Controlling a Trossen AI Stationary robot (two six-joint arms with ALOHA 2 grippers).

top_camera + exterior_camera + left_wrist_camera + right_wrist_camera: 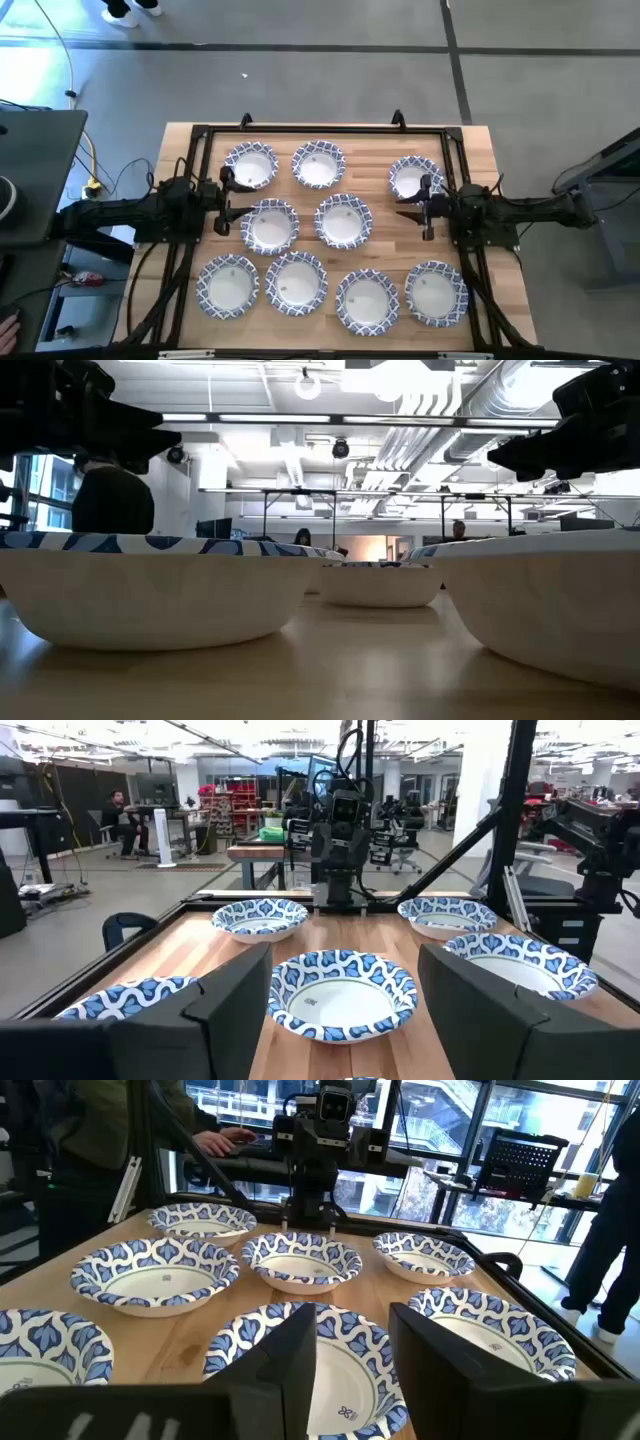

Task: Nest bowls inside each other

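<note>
Both claws are held released: the left gripper [222, 205] at the table's [480, 150] left edge, the right gripper [424, 205] over the right-hand back bowl's rim; nine bowls [342, 221] are counted, spread singly in three rows, none nested; they are judged light, thin-walled, probably slippery, best pinched at the patterned rim.
</note>
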